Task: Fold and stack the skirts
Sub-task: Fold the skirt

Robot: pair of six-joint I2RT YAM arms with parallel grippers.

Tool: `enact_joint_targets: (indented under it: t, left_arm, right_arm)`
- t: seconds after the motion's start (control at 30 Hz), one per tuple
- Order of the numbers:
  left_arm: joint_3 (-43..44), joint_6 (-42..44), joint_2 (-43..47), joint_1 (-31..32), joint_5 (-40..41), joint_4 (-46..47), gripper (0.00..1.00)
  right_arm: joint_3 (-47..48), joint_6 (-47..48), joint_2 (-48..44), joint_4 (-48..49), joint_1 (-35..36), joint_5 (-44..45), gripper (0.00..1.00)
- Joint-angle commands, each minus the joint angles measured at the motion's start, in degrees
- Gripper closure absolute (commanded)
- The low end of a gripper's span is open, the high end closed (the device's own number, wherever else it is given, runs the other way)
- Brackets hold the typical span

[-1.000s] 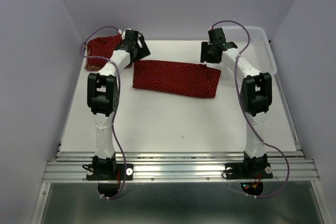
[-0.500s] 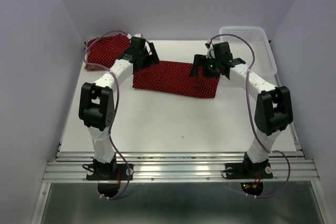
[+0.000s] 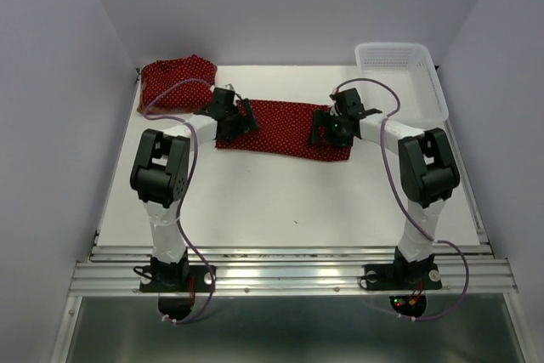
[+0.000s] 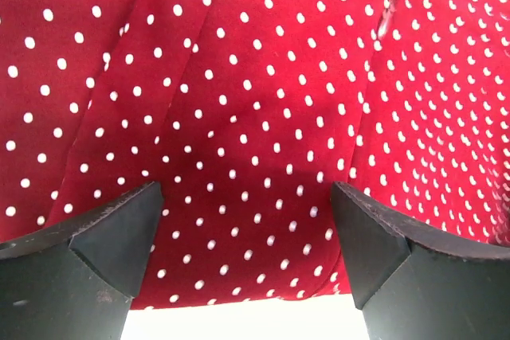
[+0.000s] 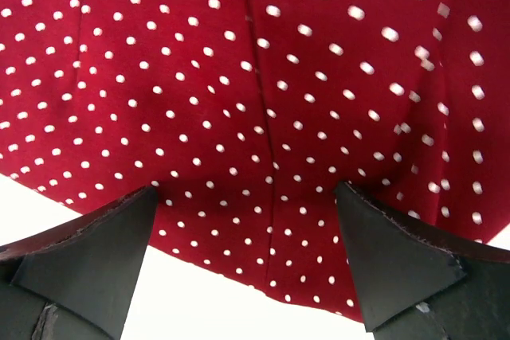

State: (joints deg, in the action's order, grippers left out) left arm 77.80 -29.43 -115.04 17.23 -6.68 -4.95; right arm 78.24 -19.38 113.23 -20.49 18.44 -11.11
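While a dark red, white-dotted skirt [image 3: 285,129] lies flat across the middle of the table [image 3: 280,201], the left gripper [image 3: 236,121] is low over its left end and the right gripper [image 3: 327,129] over its right end, both with jaws spread wide (dotted cloth fills the gap in each wrist view). A second dotted skirt [image 3: 174,76] lies folded in the far left corner.

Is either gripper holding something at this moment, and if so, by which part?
Nothing is held. The left gripper and the right gripper are both open over the dotted skirt, one near each end.
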Motion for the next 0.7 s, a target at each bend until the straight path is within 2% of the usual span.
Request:
enact_joint_targets:
  t: [0.0, 0.07, 0.23, 0.37, 0.5, 0.67]
  left_arm:
    - [-10.1, -1.8, 5.3, 0.2, -3.1, 0.9, 0.01]
    - [-19.7, -3.1, 9.6, 0.3, -3.7, 3.1, 0.01]
    - [-33.8, -6.1, 19.8, 1.5, -2.8, 3.5, 0.01]
    - [-43.3, -9.0, 32.6, 4.7, -1.3, 3.0, 0.01]
    - [-44.7, -9.8, 39.2, 6.1, 2.1, -0.2, 0.01]
    - [-35.6, -7.7, 43.1, 6.4, 10.5, -8.1, 0.01]
  right_arm:
    - [-6.3, -1.6, -4.0, 0.4, -0.2, 4.5, 0.0]
    - [-11.9, -2.3, -8.3, 1.2, -0.2, 4.4, 0.0]
    - [-24.2, -3.8, -19.2, 2.7, 0.5, 2.8, 0.0]
    - [-30.8, -3.9, -28.6, 1.0, 1.8, 1.0, 0.0]
    - [-32.6, -3.5, -37.9, -1.9, 1.8, 0.6, 0.0]
    - [-29.6, -4.0, -43.4, -3.7, 1.8, 6.1, 0.0]
